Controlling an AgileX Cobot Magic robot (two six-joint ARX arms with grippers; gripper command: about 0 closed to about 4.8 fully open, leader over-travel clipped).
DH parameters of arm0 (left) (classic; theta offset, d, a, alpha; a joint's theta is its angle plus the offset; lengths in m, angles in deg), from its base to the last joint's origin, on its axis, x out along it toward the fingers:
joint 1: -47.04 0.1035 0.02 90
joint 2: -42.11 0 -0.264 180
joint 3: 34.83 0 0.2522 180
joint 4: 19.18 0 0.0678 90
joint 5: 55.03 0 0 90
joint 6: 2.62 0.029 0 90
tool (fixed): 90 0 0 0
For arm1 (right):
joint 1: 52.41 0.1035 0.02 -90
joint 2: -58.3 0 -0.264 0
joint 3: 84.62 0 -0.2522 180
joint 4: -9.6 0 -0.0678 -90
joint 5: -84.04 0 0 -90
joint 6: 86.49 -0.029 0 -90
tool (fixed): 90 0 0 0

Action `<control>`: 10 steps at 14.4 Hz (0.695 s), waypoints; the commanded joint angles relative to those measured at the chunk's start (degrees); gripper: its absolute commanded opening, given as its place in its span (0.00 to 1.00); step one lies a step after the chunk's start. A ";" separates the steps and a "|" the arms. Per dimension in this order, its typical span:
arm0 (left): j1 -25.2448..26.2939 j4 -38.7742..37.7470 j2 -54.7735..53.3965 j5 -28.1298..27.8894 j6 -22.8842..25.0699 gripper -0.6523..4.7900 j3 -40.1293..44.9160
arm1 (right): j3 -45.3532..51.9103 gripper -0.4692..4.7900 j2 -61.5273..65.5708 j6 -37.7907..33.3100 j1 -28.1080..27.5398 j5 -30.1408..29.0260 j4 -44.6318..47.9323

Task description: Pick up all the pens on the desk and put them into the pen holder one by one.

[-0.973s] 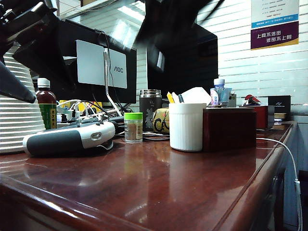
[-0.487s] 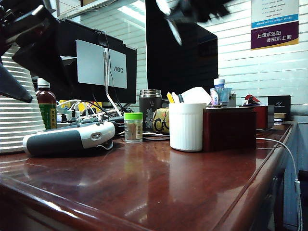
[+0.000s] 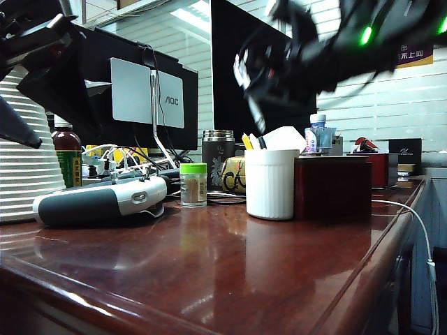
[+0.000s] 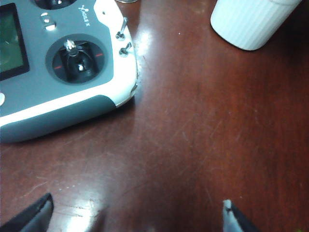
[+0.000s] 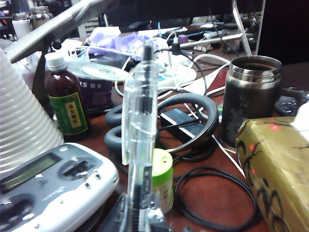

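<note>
The right gripper (image 3: 255,105) is seen blurred in the exterior view, high above the desk (image 3: 230,265) and just above and to the left of the holder (image 3: 271,183); in the right wrist view its fingers are pressed together on the pen (image 5: 140,145), whose clear barrel and dark ink tube are held upright out of the jaws at the base of the gripper (image 5: 137,212); behind the pen a green-capped jar (image 5: 161,179), a brown bottle (image 5: 67,99), a steel-rimmed mug (image 5: 251,96), a black coiled cable (image 5: 212,203) and a gold patterned box (image 5: 277,169) are seen; a grey-and-white remote (image 5: 48,186) lies beside a ribbed white cone (image 5: 21,130). The left gripper (image 4: 137,217) is held over bare desk, its fingers (image 4: 34,217) set wide apart with nothing between them; in the left wrist view the remote (image 4: 63,63) is seen near one finger and the ribbed white holder (image 4: 253,21) well apart at the far corner. In the exterior view the holder is stood on the desk, touching or just beside a dark red box (image 3: 334,187); yellow-topped pens (image 3: 248,142) are seen behind its rim, beside the mug (image 3: 218,157); the jar (image 3: 193,185) is placed between the remote (image 3: 101,199) and the holder; a monitor (image 3: 147,94) is seen behind.
</note>
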State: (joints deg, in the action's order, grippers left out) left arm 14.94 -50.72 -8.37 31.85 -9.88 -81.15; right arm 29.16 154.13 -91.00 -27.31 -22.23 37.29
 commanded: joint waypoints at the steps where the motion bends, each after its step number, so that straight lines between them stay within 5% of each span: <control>1: -0.09 0.72 0.07 -0.26 0.22 1.00 -0.17 | -0.31 0.08 5.40 0.07 -0.57 -0.15 10.10; 10: -0.09 0.66 0.07 -0.74 0.22 1.00 -0.15 | -0.31 0.09 5.31 2.95 -0.63 2.38 2.23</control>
State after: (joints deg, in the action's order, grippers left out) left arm 14.94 -50.72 -8.37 31.29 -9.88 -81.15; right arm 29.07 159.77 -87.76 -27.99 -19.89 39.15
